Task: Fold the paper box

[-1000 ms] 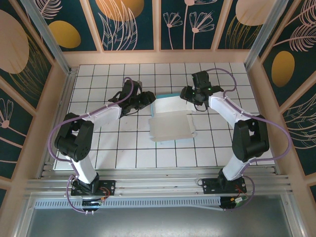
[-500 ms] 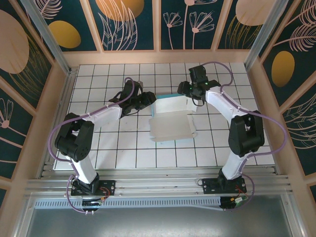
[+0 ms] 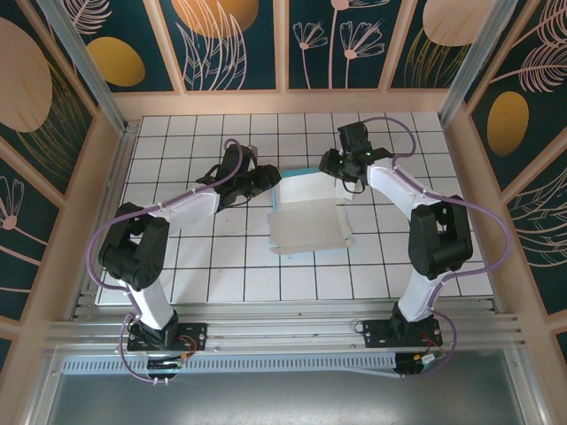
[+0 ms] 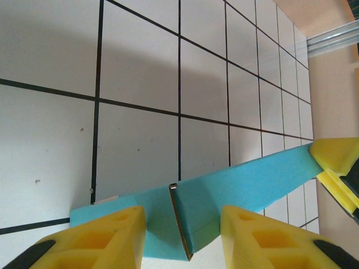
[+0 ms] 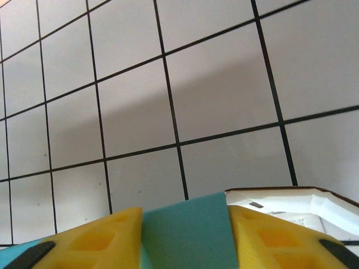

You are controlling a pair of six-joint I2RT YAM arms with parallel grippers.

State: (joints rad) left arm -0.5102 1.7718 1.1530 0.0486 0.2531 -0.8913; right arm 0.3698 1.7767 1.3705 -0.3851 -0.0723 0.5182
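L gripper (image 4: 180,218) pinches the turquoise wall of the paper box (image 4: 252,182) at a fold, pads on both sides. R gripper (image 5: 185,218) clamps a turquoise flap, with the box's white inside just beside it. The box lies btw. both claws on the tiled table (image 3: 221,266), whitish face up.
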